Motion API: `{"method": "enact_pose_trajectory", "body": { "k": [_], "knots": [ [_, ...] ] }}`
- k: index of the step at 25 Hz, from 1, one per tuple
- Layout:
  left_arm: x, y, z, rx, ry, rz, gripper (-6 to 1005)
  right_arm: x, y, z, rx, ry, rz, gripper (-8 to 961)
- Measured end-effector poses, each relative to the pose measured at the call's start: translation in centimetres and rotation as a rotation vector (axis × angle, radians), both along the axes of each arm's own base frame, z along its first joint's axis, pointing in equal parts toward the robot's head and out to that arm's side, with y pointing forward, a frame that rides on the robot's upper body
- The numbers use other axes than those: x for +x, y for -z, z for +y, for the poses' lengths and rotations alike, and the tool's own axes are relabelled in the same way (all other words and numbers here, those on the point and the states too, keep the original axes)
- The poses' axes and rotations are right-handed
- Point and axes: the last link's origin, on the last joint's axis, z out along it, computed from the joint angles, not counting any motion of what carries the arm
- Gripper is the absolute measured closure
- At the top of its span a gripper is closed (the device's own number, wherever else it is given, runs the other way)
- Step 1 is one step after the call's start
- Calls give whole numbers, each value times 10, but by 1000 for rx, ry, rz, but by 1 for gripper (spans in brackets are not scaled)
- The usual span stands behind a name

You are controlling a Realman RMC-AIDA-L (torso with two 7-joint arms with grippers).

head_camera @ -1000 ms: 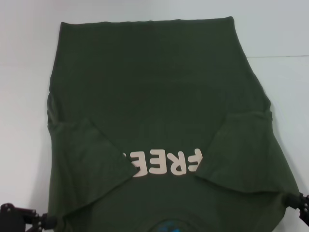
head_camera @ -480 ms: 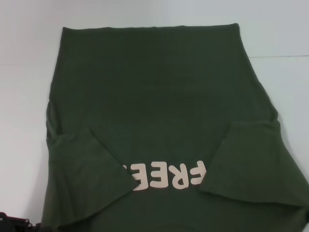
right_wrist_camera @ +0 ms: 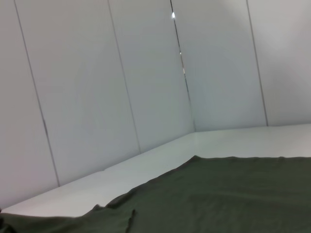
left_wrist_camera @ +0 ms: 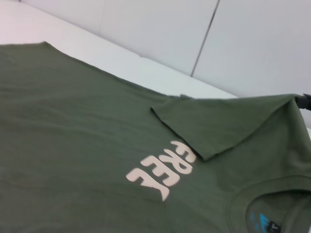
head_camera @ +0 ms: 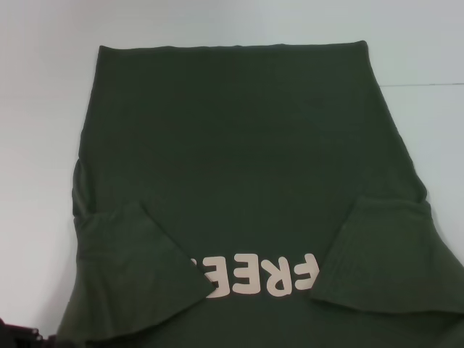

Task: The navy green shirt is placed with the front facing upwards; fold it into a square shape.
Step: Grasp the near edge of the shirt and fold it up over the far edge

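Dark olive-green cotton T-shirt (head_camera: 239, 159) w/ pale pink "FREE!" lettering (head_camera: 254, 275) lies front-up on the white table (head_camera: 36, 145), both short sleeves folded inward over the chest. We see only a dark bit of the left gripper (head_camera: 18, 337) at the shirt's near-left corner; can't tell its grip. Right gripper out of view but for its tip at the shirt.

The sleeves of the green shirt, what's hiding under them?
Both sleeves are folded in over the shirt. They cover the ends of the pink letters; only "FREE" shows, and the rest is hidden.
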Motion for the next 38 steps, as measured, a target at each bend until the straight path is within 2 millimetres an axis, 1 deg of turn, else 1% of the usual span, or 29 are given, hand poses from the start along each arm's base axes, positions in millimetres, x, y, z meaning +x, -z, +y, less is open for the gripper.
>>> {"method": "enact_pose_trajectory", "body": {
  "k": [6, 10, 14, 19, 21, 27, 38],
  "knots": [
    [0, -7, 3, 99, -2, -37, 977, -2, -5, 6, 50, -12, 12, 912],
    [1, -8, 5, 134, 2, -55, 978, -5, -8, 12, 87, -21, 31, 912],
    [3, -14, 10, 227, 9, -103, 978, -8, -10, 19, 131, -27, 57, 912],
    [5, -14, 13, 268, 17, -125, 978, -13, -12, 30, 169, -49, 82, 912],
    [5, -14, 13, 276, 17, -128, 978, -13, -12, 31, 173, -51, 82, 911],
    [0, -15, 8, 325, -6, -135, 978, -12, -17, 34, 199, -53, 78, 911],
    [-6, -9, -4, 367, -20, -131, 977, -11, -20, 36, 219, -46, 76, 912]
  ]
}}
